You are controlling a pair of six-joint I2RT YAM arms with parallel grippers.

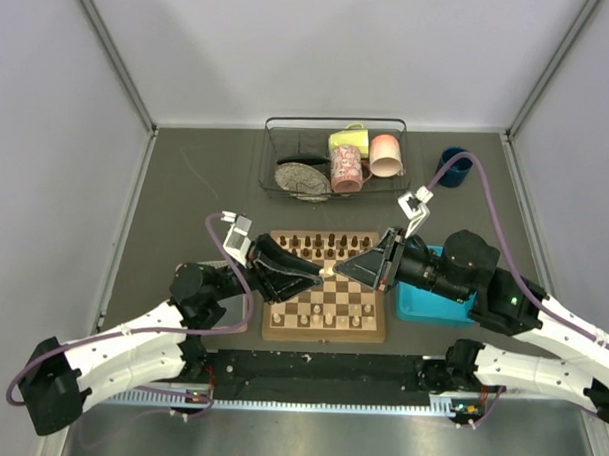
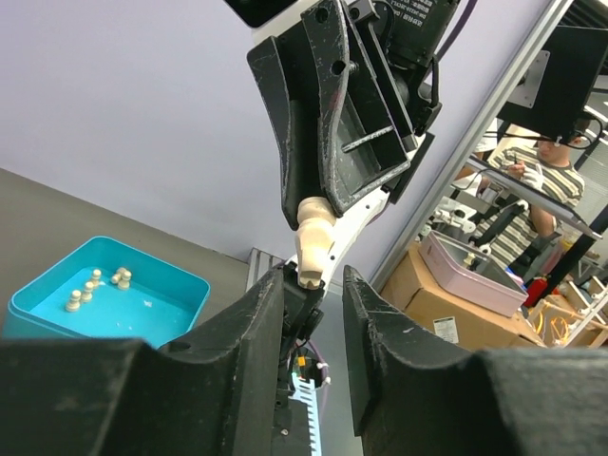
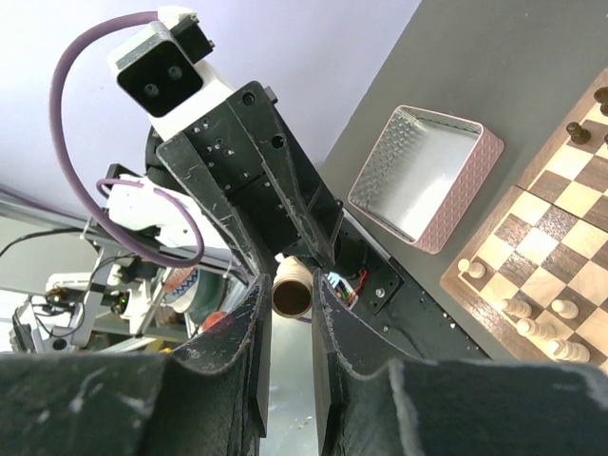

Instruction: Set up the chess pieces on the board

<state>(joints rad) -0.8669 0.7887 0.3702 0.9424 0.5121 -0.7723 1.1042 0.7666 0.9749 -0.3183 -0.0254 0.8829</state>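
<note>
Left wrist view: left gripper [image 2: 313, 285] jaws part-spread either side of the top end of a cream chess piece [image 2: 311, 237], not clamped yet; a gap shows on one side. Right gripper [image 3: 290, 293] is pinching that same piece by its base, upper end pointing toward the left arm. Looks like a mid-air handover, both grippers tip to tip above the middle of the board [image 1: 321, 335].

Doing it well: left should squeeze square on the top end, piece centred in the jaws, and right should let go only once left's grip is firm. No pulling before release, because the piece is tiny and could flick out. Then keep it upright for placing.

Further out: more pale pieces [image 2: 95, 288] lie in the blue tray [image 2: 152, 258], right of the board. Dark pieces [image 1: 324, 241] line the far rows, some pale pieces stand on the near rows. Pink tray [image 3: 470, 190] sits on the bench [image 1: 185, 204], left of the board.
</note>
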